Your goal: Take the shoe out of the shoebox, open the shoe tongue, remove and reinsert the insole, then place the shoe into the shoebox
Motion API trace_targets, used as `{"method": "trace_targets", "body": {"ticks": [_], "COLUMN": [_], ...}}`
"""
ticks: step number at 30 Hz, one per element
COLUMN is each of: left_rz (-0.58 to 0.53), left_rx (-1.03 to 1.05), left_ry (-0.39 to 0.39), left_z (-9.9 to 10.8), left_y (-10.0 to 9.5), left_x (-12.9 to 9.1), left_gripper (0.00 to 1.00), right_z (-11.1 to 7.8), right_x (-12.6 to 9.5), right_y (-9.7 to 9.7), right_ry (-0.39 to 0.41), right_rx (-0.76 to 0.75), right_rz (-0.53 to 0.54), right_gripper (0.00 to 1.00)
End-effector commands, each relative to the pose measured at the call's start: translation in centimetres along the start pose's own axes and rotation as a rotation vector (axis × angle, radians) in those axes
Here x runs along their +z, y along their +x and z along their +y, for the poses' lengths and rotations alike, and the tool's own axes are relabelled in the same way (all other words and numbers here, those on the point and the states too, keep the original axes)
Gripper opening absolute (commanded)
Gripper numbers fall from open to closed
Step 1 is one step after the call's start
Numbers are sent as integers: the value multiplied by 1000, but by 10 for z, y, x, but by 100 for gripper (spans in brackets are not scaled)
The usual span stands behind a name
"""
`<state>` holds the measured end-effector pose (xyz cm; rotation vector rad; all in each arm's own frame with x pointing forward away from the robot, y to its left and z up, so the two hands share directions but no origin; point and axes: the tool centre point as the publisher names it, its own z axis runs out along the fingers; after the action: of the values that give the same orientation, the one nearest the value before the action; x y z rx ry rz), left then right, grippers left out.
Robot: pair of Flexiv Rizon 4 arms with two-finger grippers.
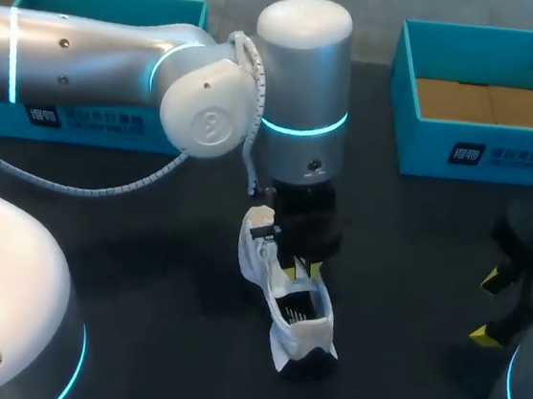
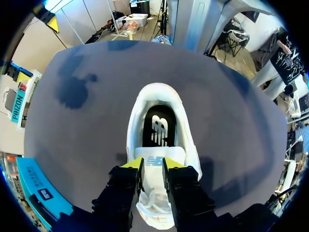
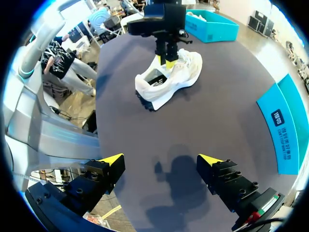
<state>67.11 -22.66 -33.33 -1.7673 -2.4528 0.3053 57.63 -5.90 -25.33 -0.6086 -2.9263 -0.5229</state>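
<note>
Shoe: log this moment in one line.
shoe: upright on table | left gripper: shut on tongue | insole: in shoe | right gripper: open, apart from shoe

A dark matte counter [image 1: 143, 272] is being lit evenly from above, and soft shadows [image 3: 176, 176] are being cast across its near side.

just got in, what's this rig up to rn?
The left gripper is pinching the tongue of the white shoe, which stands out of its box on the table. The black insole lies inside the shoe. The right gripper hangs open off to the side, holding nothing. An open teal shoebox sits at the table's back right.
</note>
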Motion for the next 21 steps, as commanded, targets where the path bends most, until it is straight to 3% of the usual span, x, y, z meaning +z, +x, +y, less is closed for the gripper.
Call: {"method": "trace_targets", "body": {"ticks": [1, 5, 8, 14, 19, 20, 21], "left_rz": [1, 37, 39, -33, -55, -56, -54], "left_rx": [-9, -17, -20, -12, -93, -126, -155], "left_ry": [2, 13, 16, -15, -55, -50, -50], "left_z": [1, 0, 0, -7, -17, -19, -21], "left_y": [8, 9, 9, 10, 14, 16, 19], "left_x": [3, 19, 18, -19, -41, -44, -46], "left_gripper": [25, 26, 26, 29, 25, 26, 35], "right_z": [-1, -1, -1, -1, -1, -1, -1], "right_x": [1, 1, 1, 1, 1, 1, 1], "right_y": [2, 2, 2, 2, 2, 2, 2], "right_ry": [-1, -1, -1, -1, -1, -1, -1], "right_rx": [0, 0, 0, 0, 0, 0, 0], "right_rz": [-5, -5, -5, -5, -5, -5, -5], "right_gripper": [100, 100, 100, 100, 100, 100, 100]}}
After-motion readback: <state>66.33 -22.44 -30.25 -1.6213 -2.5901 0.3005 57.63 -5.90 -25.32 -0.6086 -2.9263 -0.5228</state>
